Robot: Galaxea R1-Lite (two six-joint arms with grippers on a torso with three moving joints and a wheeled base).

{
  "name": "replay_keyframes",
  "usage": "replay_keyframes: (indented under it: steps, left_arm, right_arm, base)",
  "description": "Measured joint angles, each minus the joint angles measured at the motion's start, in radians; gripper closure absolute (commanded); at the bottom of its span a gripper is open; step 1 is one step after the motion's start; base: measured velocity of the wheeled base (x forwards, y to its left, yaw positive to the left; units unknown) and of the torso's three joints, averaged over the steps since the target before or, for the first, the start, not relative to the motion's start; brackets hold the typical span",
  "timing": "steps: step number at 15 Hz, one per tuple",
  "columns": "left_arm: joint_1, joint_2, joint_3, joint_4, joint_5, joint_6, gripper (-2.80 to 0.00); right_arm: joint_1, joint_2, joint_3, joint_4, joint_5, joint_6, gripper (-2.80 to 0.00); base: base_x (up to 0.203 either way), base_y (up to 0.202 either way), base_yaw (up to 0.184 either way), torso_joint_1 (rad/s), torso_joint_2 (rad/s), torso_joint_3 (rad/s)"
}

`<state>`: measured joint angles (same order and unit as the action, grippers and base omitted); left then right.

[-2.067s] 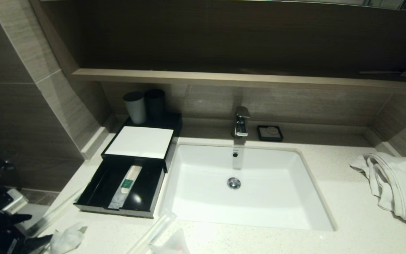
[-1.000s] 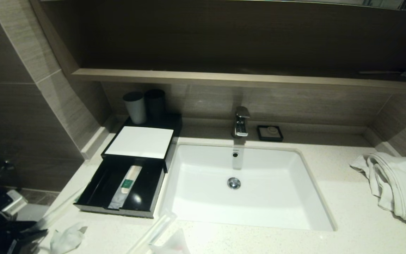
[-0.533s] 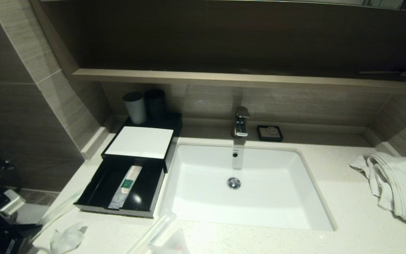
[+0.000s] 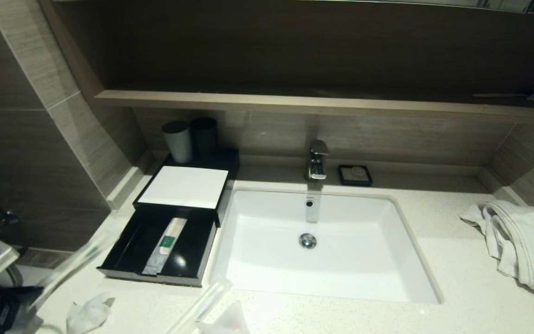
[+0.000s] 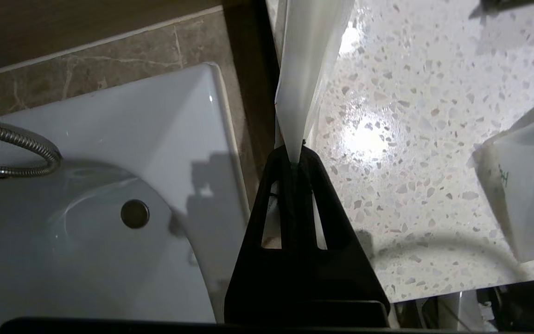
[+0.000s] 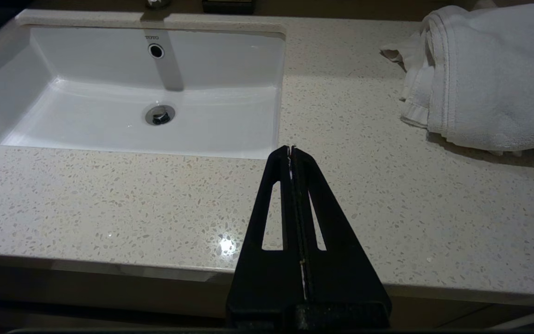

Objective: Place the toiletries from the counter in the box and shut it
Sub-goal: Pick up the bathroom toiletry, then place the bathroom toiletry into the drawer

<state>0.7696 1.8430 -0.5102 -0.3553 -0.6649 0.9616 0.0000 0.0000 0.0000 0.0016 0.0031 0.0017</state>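
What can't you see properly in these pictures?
- Left hand: the head view's corner cuts it off.
- Its clear-wrapped stick: motion-blurred in the head view, top cut off in the left wrist view.
- Packets on the counter: cut by the bottom edge.
- Drawer: dark, so only the green-marked stick shows.

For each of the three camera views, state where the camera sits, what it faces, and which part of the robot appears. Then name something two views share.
Head view: high, facing down at the counter, sink and open box; left arm at lower left.
Left wrist view: behind the left pincer, shut on a clear-wrapped stick at the counter's edge.
Right wrist view: low before the counter, behind the shut right pincer.
Shared: head and right wrist views both show the sink and white towel.
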Motion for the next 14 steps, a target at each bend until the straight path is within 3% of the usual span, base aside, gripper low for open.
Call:
replay_keyframes:
  steps: [4, 7, 11, 14]
  left_arm:
    - [0.001, -0.092, -0.001, 0.01, -0.001, -0.145, 0.0]
    - [-0.002, -0.188, -0.002, 0.088, -0.002, -0.227, 0.0]
    - [-0.041, -0.339, -0.035, 0.303, -0.002, -0.317, 0.0]
    - [-0.157, -0.439, -0.113, 0.518, 0.009, -0.459, 0.0]
  right_arm:
    - [0.0, 0.0, 0.0, 0.0, 0.0, 0.0, 0.0]
    - [0.0, 0.0, 0.0, 0.0, 0.0, 0.0, 0.0]
    - [0.0, 0.0, 0.0, 0.0, 0.0, 0.0, 0.0]
    - [0.0, 0.0, 0.0, 0.0, 0.0, 0.0, 0.0]
  base:
    - [0.0, 0.0, 0.0, 0.0, 0.0, 0.0]
    - [0.0, 0.0, 0.0, 0.0, 0.0, 0.0]
    - [0.0, 0.0, 0.0, 0.0, 0.0, 0.0]
    - [0.0, 0.0, 0.0, 0.0, 0.0, 0.0]
